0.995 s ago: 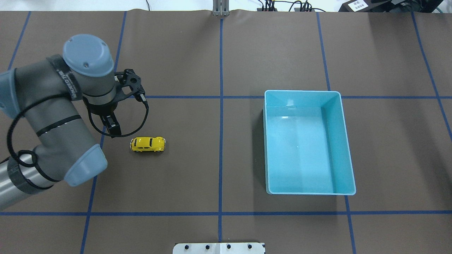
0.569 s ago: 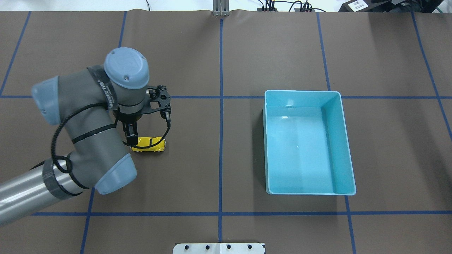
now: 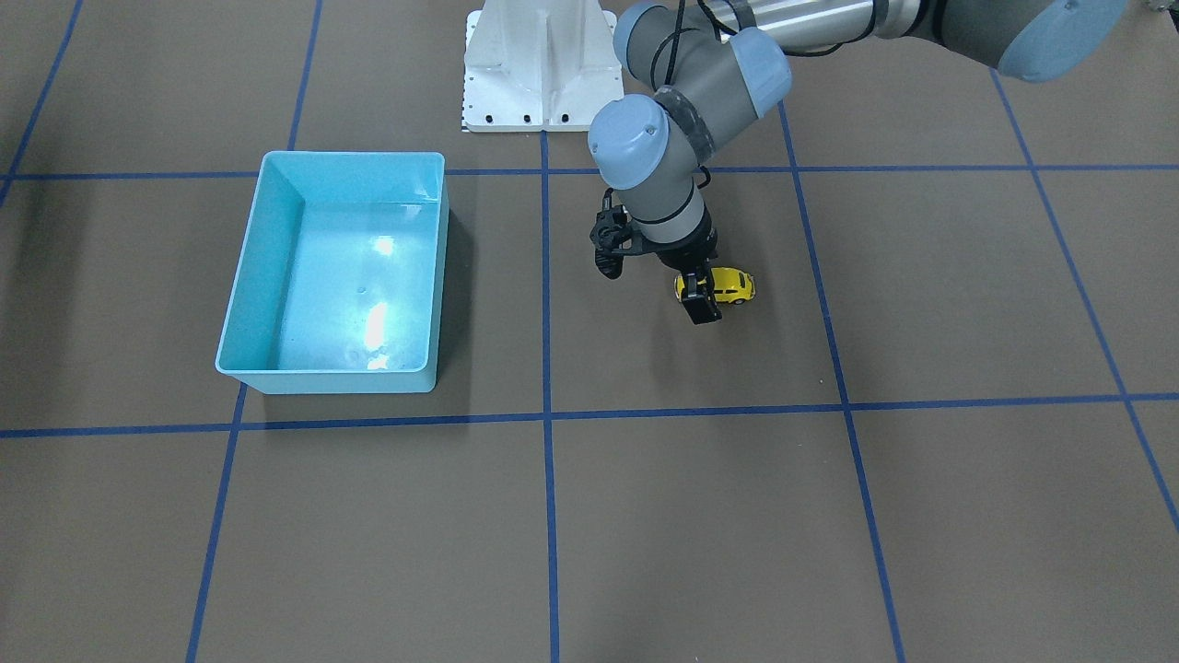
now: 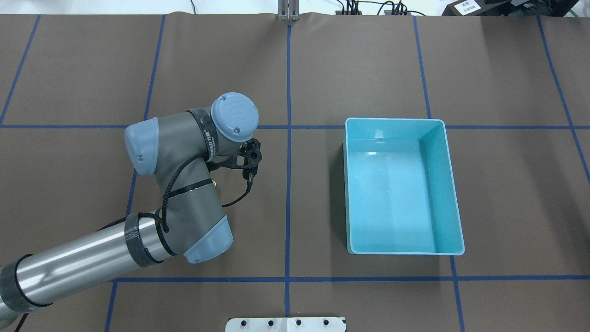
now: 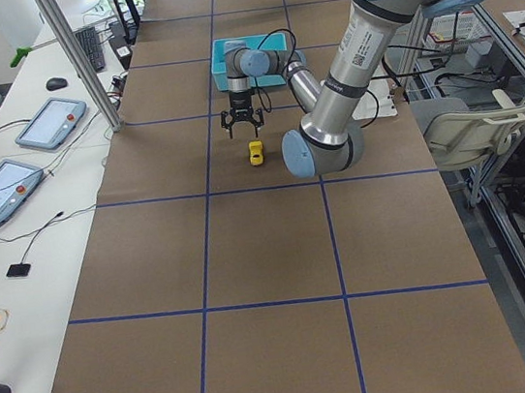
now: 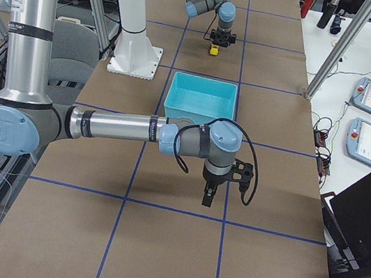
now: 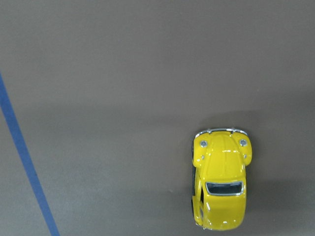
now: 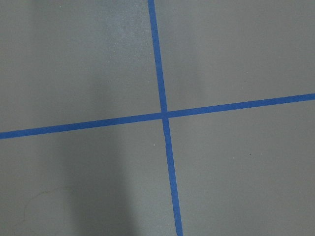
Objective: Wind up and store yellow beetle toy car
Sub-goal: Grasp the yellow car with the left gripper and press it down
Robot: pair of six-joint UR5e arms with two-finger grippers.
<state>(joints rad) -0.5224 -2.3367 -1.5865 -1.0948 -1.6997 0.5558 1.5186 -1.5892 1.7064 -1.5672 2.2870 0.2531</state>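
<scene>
Lettering [image 4: 211, 139] runs along a black band on the left arm near the wrist, too small to read. A white label [image 4: 465, 5] on a dark box beyond the table's far edge bears print that is equally illegible. The yellow beetle toy car [image 3: 732, 284] carries no writing that can be made out.

The left gripper [image 5: 241, 129] hangs low over the car with its two fingers spread apart and nothing between them. In the front-facing view one black finger [image 3: 703, 307] stands in front of the car's end that points toward the bin, but whether it touches cannot be told. The left wrist camera sees the car from above, on its wheels on bare brown paper, its chrome bumper toward the top of the view, with no finger in sight. From overhead the arm hides the car.

The right gripper [image 6: 207, 197] points down at the table [image 3: 921, 516] on the far side of the bin from the car. Whether it is parted or closed cannot be told, and its wrist camera shows only crossing blue tape lines [image 8: 165, 116].

The car sits on the robot's left half of the table, well apart from the light-blue bin [image 3: 355, 155] on the right half.
</scene>
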